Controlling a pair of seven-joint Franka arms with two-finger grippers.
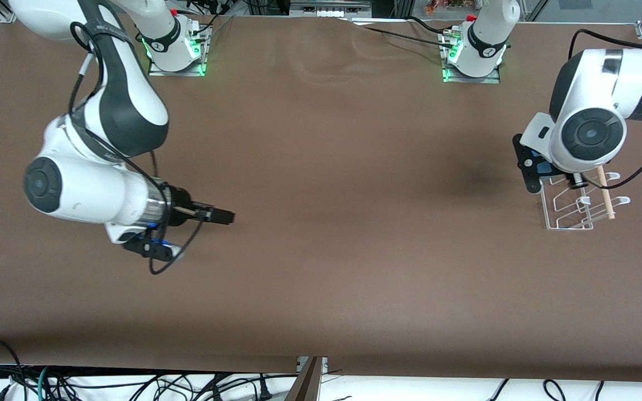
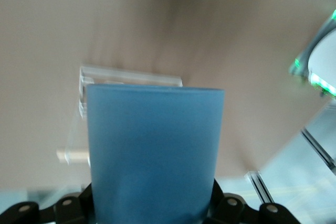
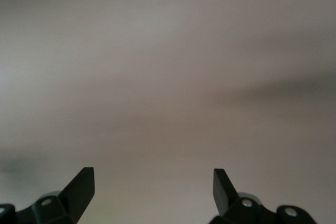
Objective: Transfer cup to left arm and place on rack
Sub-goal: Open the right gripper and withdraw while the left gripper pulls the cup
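- Cup [image 2: 155, 156] handling comes first: one light-blue plastic tumbler, thin-walled and probably very light, stiff enough to take a firm pinch, smooth enough that it could slip if the grip were loose. No handle shows, so the side wall is the place to take hold, low enough to leave the rim free.
- Left tool [image 2: 152, 211] is clamped on that cup; the left wrist view shows the blue wall filling the space between the black finger mounts. In the front view the cup itself is hidden under the arm's wrist.
- That left tool hangs over the rack [image 1: 577, 209], which stands on the worktop [image 1: 326, 223] toward the left arm's end; whether the cup touches the wires cannot be told.
- Rack: one, white wire with hooked prongs, and one light wooden dowel [image 1: 605, 195] across it. It looks light too, so a heavy push could shift it.
- Right tool [image 3: 153, 192] stands wide and holds nothing, over bare worktop toward the right arm's end; this arm is moving.
- Count: one cup, one rack, one dowel, two arms.
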